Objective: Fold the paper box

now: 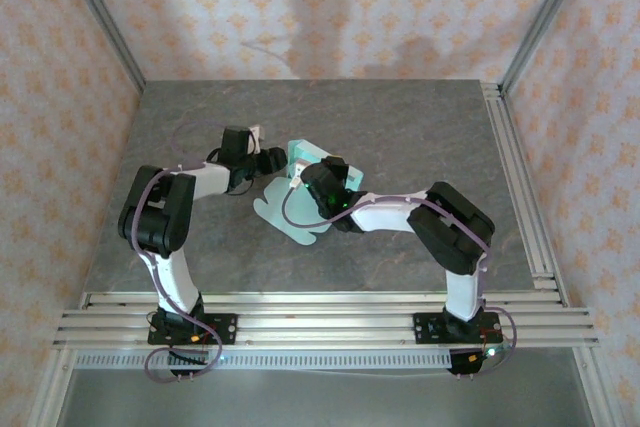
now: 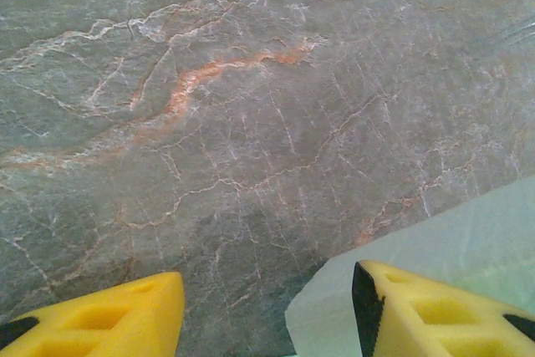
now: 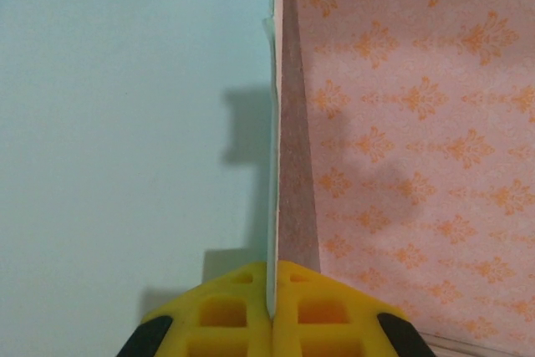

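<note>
The paper box [image 1: 290,209] is a pale mint-green card blank lying mid-table, one panel raised near its far end. My right gripper [image 1: 318,173] is over it and shut on an upright wall of the box [image 3: 272,165]; the thin card edge runs between the yellow fingers [image 3: 226,307], with the mint inner face [image 3: 125,140] to the left. My left gripper [image 1: 275,159] sits at the blank's far-left side, open. In the left wrist view its yellow fingers [image 2: 109,315] stand wide apart over the tabletop, and a corner of the box [image 2: 435,248] lies under the right finger.
The grey marbled table [image 1: 420,137] stretches around the blank. Patterned pink walls [image 1: 330,7] close in the back and sides. An aluminium rail [image 1: 320,317] carries both arm bases along the near edge.
</note>
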Robot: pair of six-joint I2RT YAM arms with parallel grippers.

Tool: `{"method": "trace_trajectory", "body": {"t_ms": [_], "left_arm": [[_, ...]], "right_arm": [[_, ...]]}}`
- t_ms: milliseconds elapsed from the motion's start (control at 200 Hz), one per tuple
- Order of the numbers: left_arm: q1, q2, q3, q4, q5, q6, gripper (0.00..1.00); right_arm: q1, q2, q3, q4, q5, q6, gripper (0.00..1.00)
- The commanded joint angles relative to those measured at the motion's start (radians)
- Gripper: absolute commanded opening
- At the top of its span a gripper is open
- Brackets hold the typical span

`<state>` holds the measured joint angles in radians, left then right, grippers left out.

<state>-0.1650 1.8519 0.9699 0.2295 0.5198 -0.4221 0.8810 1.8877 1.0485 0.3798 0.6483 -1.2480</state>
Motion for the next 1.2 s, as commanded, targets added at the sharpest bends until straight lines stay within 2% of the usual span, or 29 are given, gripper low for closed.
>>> {"method": "trace_trajectory", "body": {"t_ms": [0,811,1196], "left_arm": [[-0.008,-0.039,-0.021,0.036,0.007,0.029,0.57],[-0.048,-0.036,0.009,-0.014,0.020,0.080,0.57],[-0.054,-0.040,0.027,-0.040,0.001,0.099,0.57]], "right_arm": [[-0.003,0.010,0.025,-0.050,0.012,0.023,0.00],[-0.009,-0.014,0.056,-0.128,-0.068,0.087,0.00],[-0.013,-0.028,0.112,-0.267,-0.127,0.169,0.00]]}}
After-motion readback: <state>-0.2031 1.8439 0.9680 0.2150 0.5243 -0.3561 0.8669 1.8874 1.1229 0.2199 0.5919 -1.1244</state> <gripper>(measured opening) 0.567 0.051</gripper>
